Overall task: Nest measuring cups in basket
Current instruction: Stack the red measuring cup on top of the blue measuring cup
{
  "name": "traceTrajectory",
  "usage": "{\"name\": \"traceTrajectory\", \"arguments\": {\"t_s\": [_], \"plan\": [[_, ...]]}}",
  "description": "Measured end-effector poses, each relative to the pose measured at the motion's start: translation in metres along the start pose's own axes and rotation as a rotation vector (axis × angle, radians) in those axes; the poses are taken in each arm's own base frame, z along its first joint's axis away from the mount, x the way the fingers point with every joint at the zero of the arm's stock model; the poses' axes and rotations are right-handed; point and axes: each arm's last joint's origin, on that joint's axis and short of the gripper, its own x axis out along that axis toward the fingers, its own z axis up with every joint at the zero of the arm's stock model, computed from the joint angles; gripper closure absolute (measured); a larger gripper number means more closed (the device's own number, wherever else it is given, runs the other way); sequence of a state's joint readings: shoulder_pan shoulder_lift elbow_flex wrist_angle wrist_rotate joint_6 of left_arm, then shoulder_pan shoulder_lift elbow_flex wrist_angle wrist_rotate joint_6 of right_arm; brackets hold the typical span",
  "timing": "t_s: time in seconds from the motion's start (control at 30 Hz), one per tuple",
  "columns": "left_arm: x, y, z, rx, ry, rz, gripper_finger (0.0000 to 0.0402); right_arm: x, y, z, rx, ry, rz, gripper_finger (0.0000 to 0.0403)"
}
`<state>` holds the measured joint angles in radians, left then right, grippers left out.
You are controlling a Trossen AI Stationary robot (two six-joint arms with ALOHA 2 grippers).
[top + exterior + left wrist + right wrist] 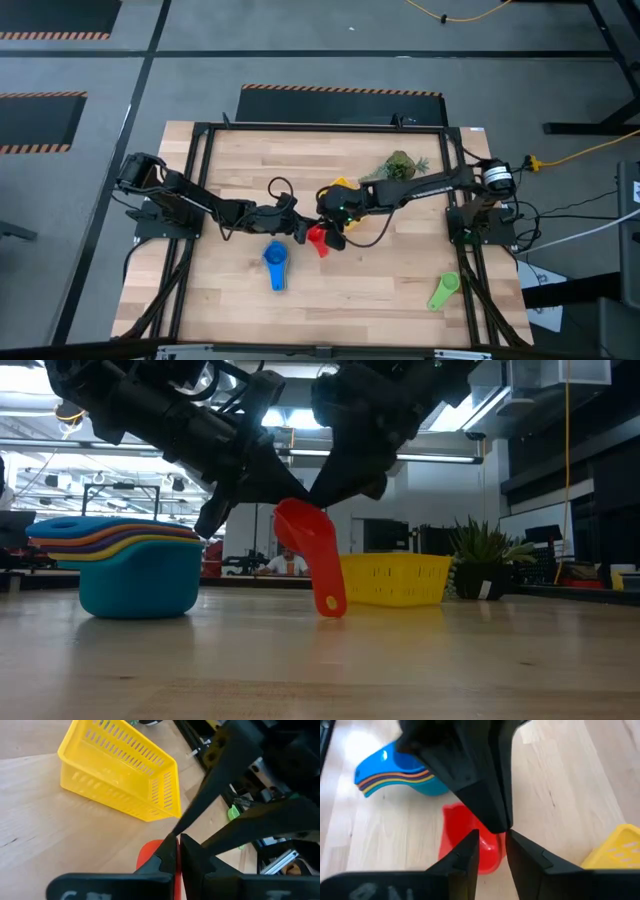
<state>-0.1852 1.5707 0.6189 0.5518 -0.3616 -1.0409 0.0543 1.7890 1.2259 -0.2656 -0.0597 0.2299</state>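
Red cup (312,555) hangs near mid-table, handle tip touching the wood, pinched by the left gripper (176,851) with its fingers pressed together on it. Opposite, the right gripper (492,851) stands slightly spread around the same cup: seemingly a handover. Next, probably carry it to the nested cups (128,565), beside it. Behind sits the basket (395,580), then the plant (480,555). A green cup (443,290) lies well apart.

Centre frame in the low view hangs a bright red measuring cup (312,556). At left, the nested stack (128,568) shows a light blue bowl with yellow, orange, purple and blue rims. The basket (396,580) is bright yellow, slotted. A green cup (444,291) lies lower right on the pale wood-plank worktop (360,290).
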Motion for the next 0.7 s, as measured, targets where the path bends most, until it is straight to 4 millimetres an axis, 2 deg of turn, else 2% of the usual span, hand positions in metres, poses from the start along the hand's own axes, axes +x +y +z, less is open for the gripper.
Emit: {"name": "traceTrajectory", "arguments": {"t_s": [0.2, 0.43, 0.7], "plan": [[0.000, -0.001, 0.000, -0.006, 0.019, -0.017, 0.0396, -0.029, 0.002, 0.001, -0.032, 0.034, -0.003, 0.0304], [-0.005, -0.014, 0.007, -0.042, 0.031, -0.157, 0.0398, -0.075, 0.006, -0.007, -0.058, 0.119, -0.016, 0.0304], [-0.032, -0.037, 0.026, -0.058, 0.125, -0.360, 0.0398, -0.114, 0.003, -0.036, -0.037, 0.126, -0.091, 0.0304]]}}
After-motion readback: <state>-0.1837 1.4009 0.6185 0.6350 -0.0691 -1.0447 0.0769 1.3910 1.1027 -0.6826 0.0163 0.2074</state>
